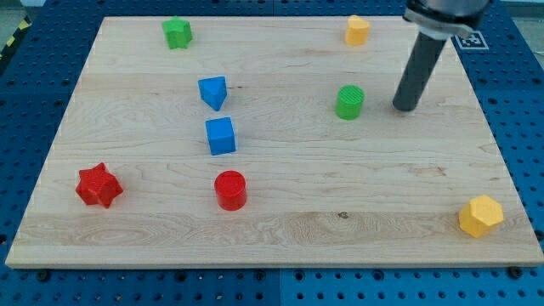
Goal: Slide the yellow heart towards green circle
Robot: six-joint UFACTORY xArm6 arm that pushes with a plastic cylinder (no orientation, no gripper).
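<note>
1. A red star (99, 185) sits near the view's left edge of the wooden board (280, 225), low down.
2. A green block (178, 33), its shape unclear, lies near the board's top edge, left of centre.
3. A blue triangle (213, 92) stands above a blue cube (220, 136); the two are near each other but apart.
4. A red cylinder (230, 189) rests below the blue cube, toward the view's bottom.
5. The green circle (349, 102) sits right of centre in the upper half.
6. The yellow heart (357, 30) lies near the top edge, above the green circle and well apart from it.
7. My tip (405, 107) rests on the board just to the right of the green circle, with a gap between them, and below and to the right of the yellow heart. The rod has no jaws; it holds nothing.
8. A yellow hexagon (480, 215) lies alone near the board's bottom right corner, well apart from my tip.
</note>
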